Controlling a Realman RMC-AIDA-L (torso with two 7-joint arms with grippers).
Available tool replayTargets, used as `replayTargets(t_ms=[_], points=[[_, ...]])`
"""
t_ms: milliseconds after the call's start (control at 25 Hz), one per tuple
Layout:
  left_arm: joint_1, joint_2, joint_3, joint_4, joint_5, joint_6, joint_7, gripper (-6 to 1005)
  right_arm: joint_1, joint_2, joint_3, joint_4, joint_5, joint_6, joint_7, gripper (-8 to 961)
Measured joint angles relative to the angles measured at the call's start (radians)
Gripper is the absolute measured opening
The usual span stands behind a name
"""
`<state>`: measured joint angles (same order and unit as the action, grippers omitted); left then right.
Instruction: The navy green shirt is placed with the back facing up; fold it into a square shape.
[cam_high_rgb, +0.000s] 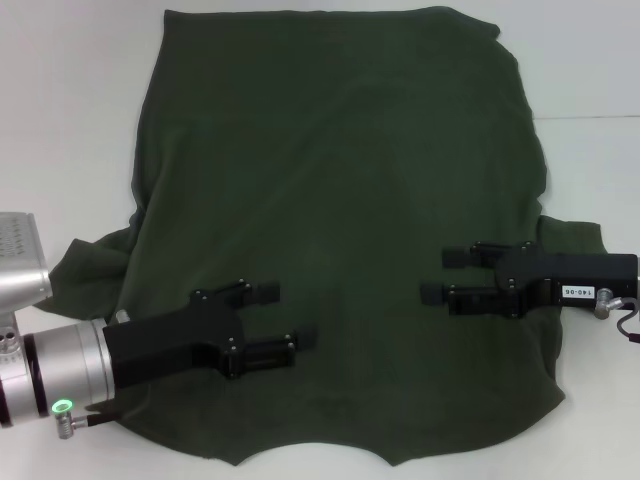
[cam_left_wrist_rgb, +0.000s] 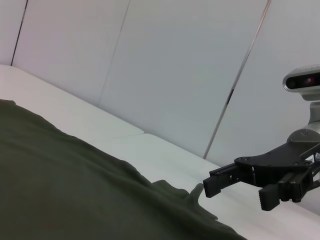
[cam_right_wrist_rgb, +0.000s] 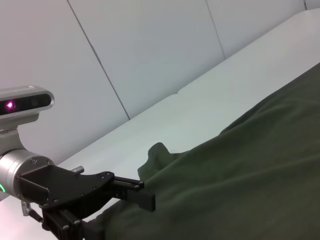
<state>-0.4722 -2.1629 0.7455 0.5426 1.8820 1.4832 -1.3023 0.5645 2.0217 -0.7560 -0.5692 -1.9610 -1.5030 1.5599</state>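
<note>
a lab-like test bay: plain white table (cam_high_rgb: 80, 120) backed by bare white wall panels (cam_left_wrist_rgb: 175, 65).

The head view looks steeply down from above onto the navy green shirt (cam_high_rgb: 340, 230), which fills most of the frame. Each wrist view sits low and near the cloth, looking across it toward the wall panels and the opposite arm's tool: right tool (cam_left_wrist_rgb: 240, 189), left tool (cam_right_wrist_rgb: 135, 192).

White table (cam_high_rgb: 70, 120) beneath, pale panelled wall (cam_left_wrist_rgb: 175, 65) behind.
</note>
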Motion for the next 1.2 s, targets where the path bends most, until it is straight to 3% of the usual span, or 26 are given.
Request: replayTargets(t_ms=[520, 960, 1200], points=[[0.000, 0.000, -0.014, 0.001, -0.028, -0.036, -0.002, 886, 0.000, 0.000, 0.003, 0.000, 0.005, 0.001, -0.002, 880], [0.024, 0.009, -0.190, 0.005, -0.056, -0.129, -0.075, 886, 0.002, 0.011, 0.007, 0.000, 0.010, 0.011, -0.002, 880], [0.024, 0.009, -0.129, 0.021, -0.047, -0.097, -0.069, 886, 0.003, 0.015, 0.007, 0.000, 0.011, 0.011, -0.002, 881]])
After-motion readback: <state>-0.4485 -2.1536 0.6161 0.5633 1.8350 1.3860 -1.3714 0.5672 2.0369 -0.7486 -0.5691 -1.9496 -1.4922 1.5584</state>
